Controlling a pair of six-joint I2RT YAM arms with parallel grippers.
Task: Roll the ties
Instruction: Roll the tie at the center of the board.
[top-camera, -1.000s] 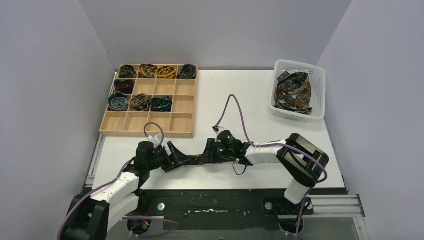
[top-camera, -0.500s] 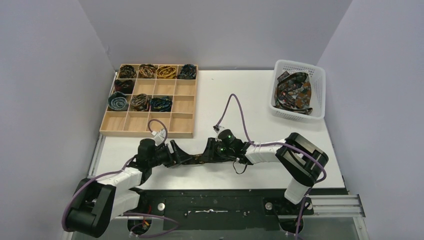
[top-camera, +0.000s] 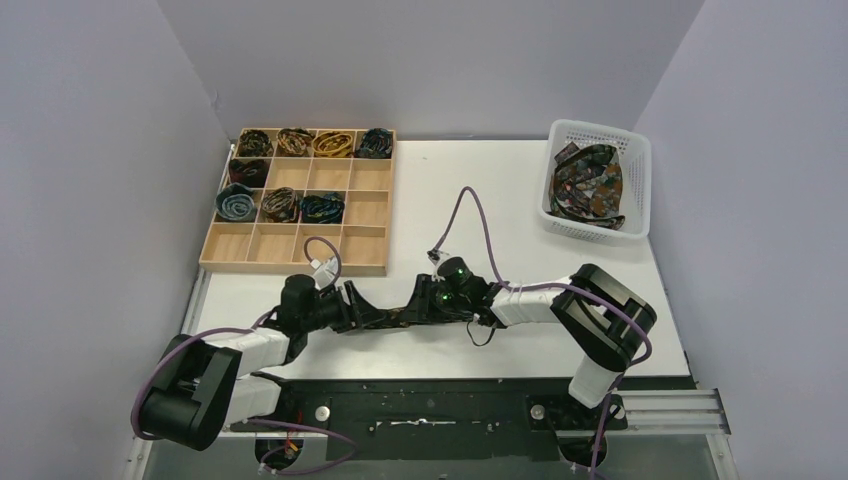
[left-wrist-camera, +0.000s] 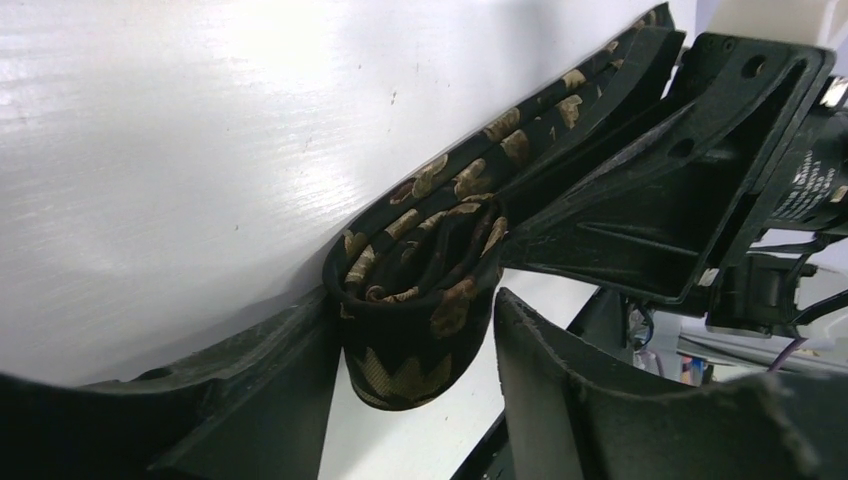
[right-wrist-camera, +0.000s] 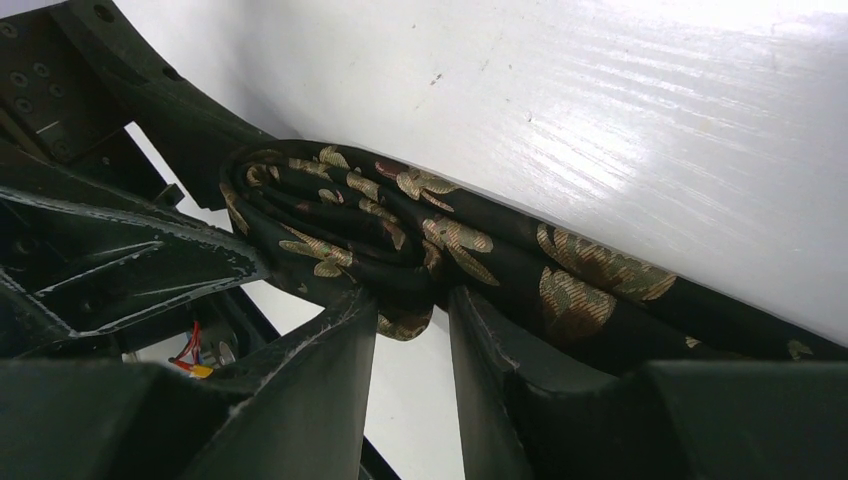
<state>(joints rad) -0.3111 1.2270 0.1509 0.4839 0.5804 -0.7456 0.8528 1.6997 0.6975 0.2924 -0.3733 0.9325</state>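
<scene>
A dark tie with a gold leaf print (top-camera: 392, 318) lies low on the white table near its front edge, stretched between my two grippers. My left gripper (top-camera: 365, 312) is shut on the rolled end of the tie. In the left wrist view that coil (left-wrist-camera: 430, 290) sits between its fingers (left-wrist-camera: 412, 330). My right gripper (top-camera: 415, 308) is shut on the tie close beside it. In the right wrist view its fingers (right-wrist-camera: 410, 300) pinch a fold of the tie (right-wrist-camera: 400, 235). The two grippers are nearly touching.
A wooden compartment tray (top-camera: 300, 262) at the back left holds several rolled ties (top-camera: 282, 203). A white basket (top-camera: 597, 130) at the back right holds a heap of ties (top-camera: 588, 185). A purple cable (top-camera: 470, 215) arches above the right wrist.
My left gripper has shifted right along the tie, closer to the right gripper, and the left arm's elbow has swung forward and right. The right gripper has hardly moved.
</scene>
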